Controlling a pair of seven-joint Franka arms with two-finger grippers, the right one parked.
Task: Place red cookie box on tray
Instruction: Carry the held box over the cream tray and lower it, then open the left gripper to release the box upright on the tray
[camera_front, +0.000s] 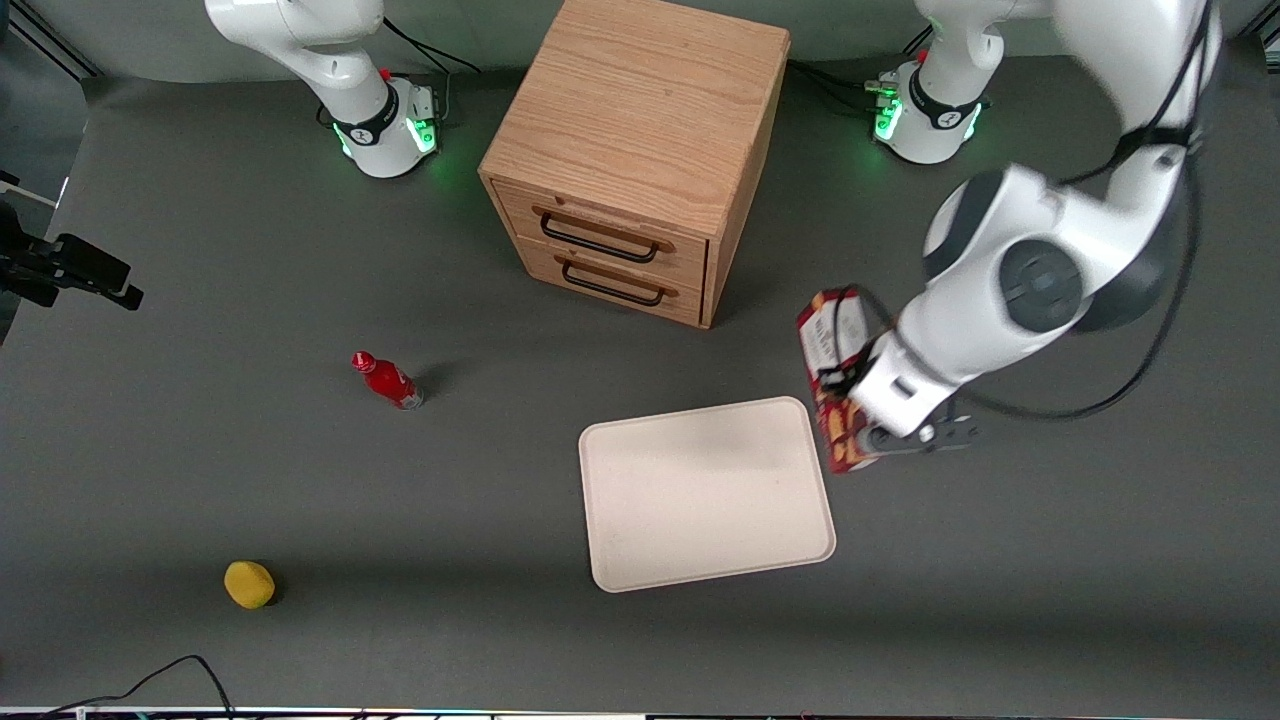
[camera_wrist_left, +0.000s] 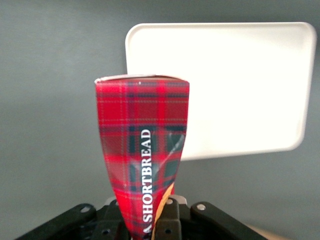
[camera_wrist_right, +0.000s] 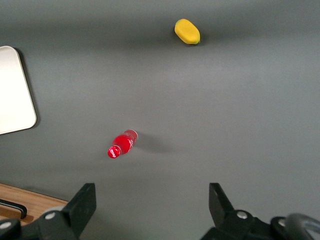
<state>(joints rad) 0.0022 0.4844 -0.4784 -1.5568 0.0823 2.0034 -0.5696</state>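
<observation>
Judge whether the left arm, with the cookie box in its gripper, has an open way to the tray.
Probably yes. The gripper holds the red cookie box just beside the tray, toward the working arm's end. The tray's surface is bare, and nothing lies between box and rim.

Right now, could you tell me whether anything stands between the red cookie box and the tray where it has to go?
Nothing visible does. The hand is shut on the red cookie box, holding it beside the edge of the tray nearest the working arm's end. The tray's surface is bare, and the wooden cabinet, red bottle and yellow object lie well aside.
</observation>
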